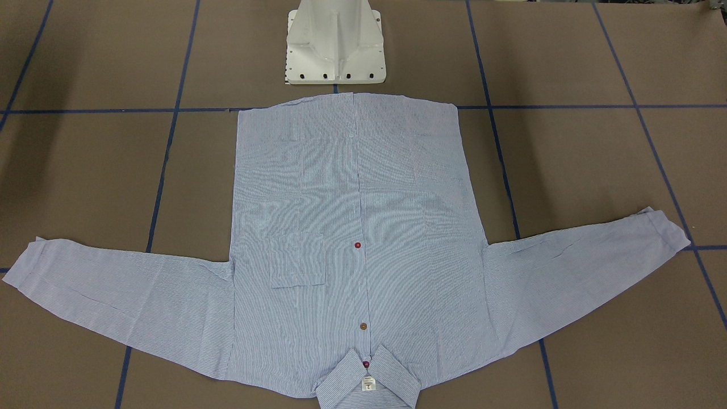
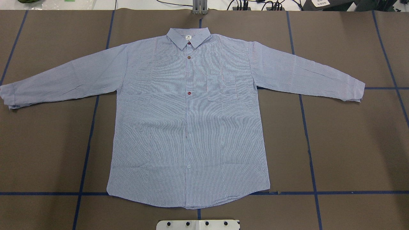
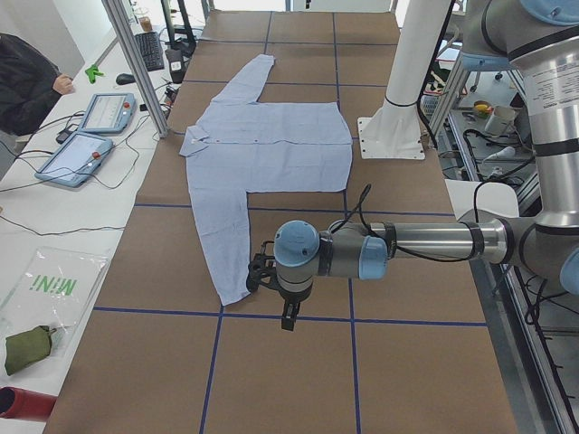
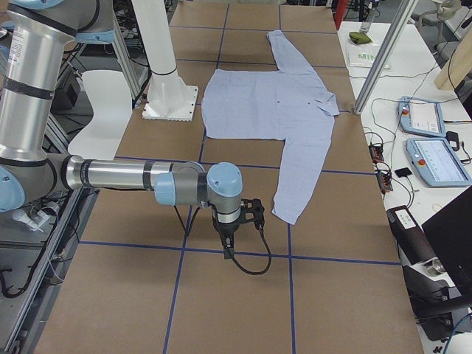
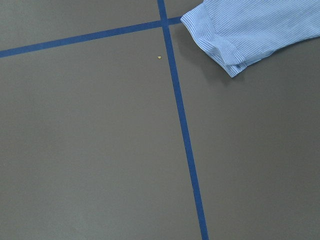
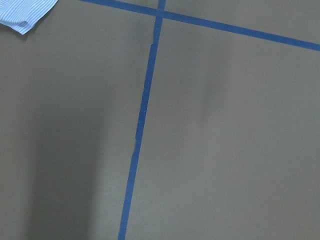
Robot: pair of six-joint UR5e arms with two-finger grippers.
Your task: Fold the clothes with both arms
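Note:
The light blue striped shirt (image 2: 188,127) lies flat and face up on the brown table, buttoned, both sleeves spread out, the collar on the far side from the robot. It also shows in the front view (image 1: 352,227). My left gripper (image 3: 288,312) hangs above the table just past the left sleeve's cuff (image 5: 225,45); I cannot tell whether it is open or shut. My right gripper (image 4: 227,247) hangs above the table beside the right sleeve's cuff (image 6: 22,12); I cannot tell its state either. Neither gripper touches the shirt.
The white pedestal base (image 1: 335,45) stands at the shirt's hem. Blue tape lines (image 2: 308,143) cross the table. An aluminium post (image 3: 136,63), two tablets (image 3: 77,158) and a seated person (image 3: 27,77) are along the far table edge.

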